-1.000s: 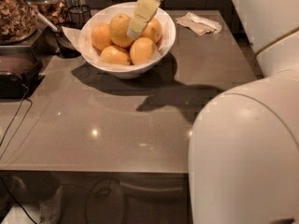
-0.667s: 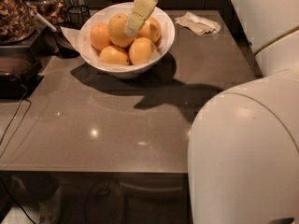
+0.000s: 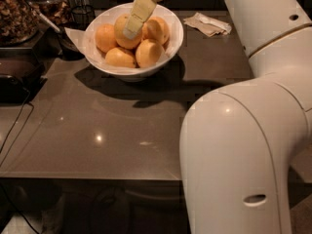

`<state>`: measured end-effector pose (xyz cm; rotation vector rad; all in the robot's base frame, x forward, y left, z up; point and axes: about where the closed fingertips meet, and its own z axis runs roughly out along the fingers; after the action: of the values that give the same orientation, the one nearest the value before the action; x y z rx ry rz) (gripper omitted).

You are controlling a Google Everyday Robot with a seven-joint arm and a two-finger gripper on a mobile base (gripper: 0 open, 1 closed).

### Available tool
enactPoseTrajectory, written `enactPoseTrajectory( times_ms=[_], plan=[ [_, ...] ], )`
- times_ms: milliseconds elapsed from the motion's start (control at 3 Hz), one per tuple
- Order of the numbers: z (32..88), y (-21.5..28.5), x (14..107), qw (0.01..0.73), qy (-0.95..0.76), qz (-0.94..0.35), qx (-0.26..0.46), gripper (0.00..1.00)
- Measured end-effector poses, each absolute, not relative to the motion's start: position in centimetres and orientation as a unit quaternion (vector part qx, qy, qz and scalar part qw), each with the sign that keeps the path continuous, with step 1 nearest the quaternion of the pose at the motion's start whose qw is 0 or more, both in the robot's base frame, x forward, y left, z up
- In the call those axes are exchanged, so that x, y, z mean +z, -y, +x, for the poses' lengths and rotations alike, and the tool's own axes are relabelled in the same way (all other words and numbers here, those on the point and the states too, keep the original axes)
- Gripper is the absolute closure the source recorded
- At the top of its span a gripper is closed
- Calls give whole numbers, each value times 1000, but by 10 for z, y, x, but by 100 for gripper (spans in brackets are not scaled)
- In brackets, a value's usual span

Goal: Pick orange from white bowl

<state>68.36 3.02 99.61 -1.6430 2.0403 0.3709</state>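
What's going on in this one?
A one-armed robot is reaching over the white bowl on the table. Its gripper is above the bowl, with its tip over the largest, duller orange in the back middle. I can't tell whether it is touching. That orange sits among four brighter oranges and is not yet lifted. A crumpled napkin lies to the right of the bowl.

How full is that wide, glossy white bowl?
Full: five round orange fruits crowd the white bowl. The pale gripper is over the largest, duller orange.
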Motion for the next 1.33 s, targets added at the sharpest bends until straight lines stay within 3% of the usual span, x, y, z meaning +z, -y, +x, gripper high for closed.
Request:
enactPoseTrajectory(
  times_ms=[667, 1000, 1333],
  plan=[
    [705, -52, 995, 269, -721, -619, 155, 0],
    [710, -55, 994, 274, -717, -622, 155, 7],
    [713, -56, 992, 276, -715, -623, 156, 8]
  ],
)
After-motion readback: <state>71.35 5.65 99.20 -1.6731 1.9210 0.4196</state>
